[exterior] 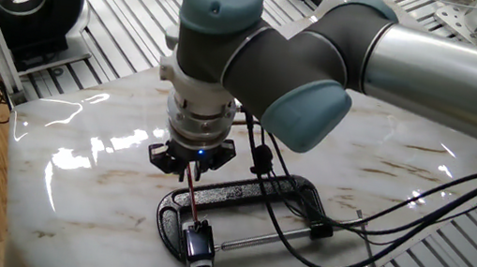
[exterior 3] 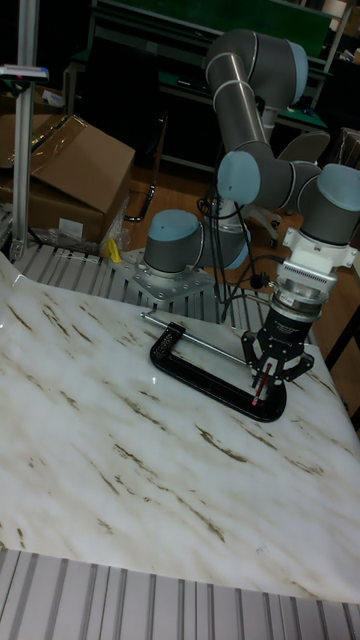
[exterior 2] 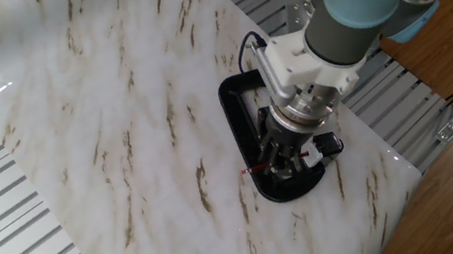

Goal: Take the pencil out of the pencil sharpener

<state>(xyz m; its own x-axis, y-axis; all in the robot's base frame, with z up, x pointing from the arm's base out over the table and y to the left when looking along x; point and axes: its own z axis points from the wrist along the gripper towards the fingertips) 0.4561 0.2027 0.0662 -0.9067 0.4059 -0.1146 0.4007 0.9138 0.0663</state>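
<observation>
Marble tabletop [exterior: 71, 175] is carrying a black C-clamp [exterior: 249, 192] w/ the small pencil sharpener [exterior: 198, 244] sitting at its near end, while the gripper [exterior: 190, 161] is around the dark-red pencil [exterior: 190, 197], whose lower end is sitting in the sharpener.

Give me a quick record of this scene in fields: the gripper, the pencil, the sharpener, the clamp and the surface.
gripper: pointing down over the pencil's upper end; whether it grips cannot be told
pencil: thin dark-red stick, slanting up from the sharpener, lower end in it
pencil sharpener: small black block with a silvery part, held at the clamp's end
clamp: big black C-shape, lying flat, long silver screw rod
table: glossy white marble top with brown veins
</observation>
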